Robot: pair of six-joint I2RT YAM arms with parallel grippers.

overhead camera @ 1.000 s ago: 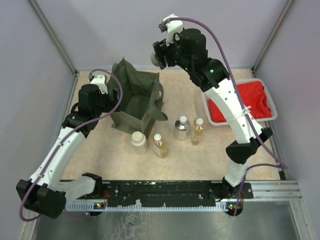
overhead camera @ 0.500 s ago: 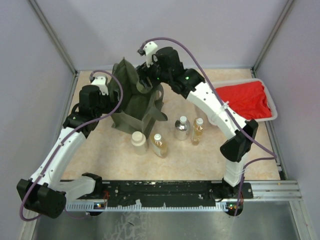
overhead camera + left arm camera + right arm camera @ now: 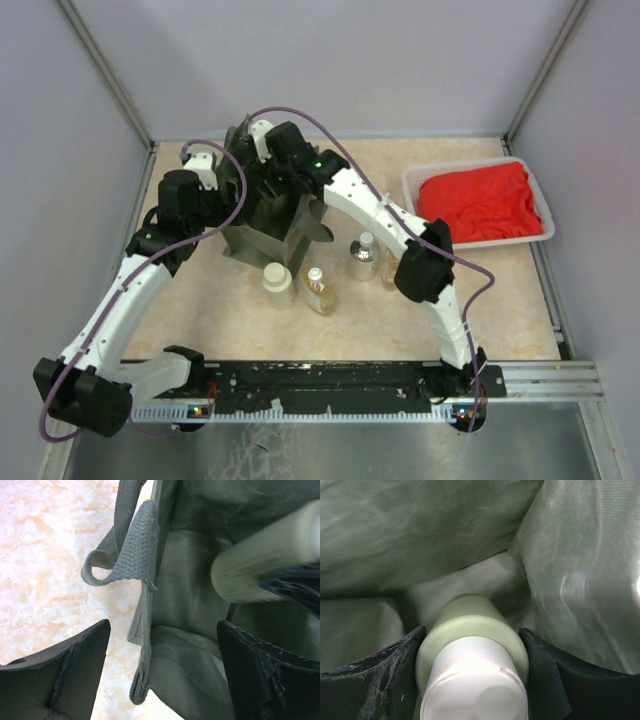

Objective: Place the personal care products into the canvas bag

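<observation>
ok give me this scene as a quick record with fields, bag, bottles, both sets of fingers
bag: standing, mouth open
held bottle: pale, white cap, inside the bag, not yet released
right fingers: shut on the held bottle
left fingers: open, either side of the bag's rim
loose bottles: cream-capped one, amber one, silvery one, in front of the bag
tray: far right, red cloth in it

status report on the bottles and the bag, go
Right gripper shut on pale bottle, inside canvas bag. Left gripper open, straddling bag's rim. Other bottles wait on table.
</observation>
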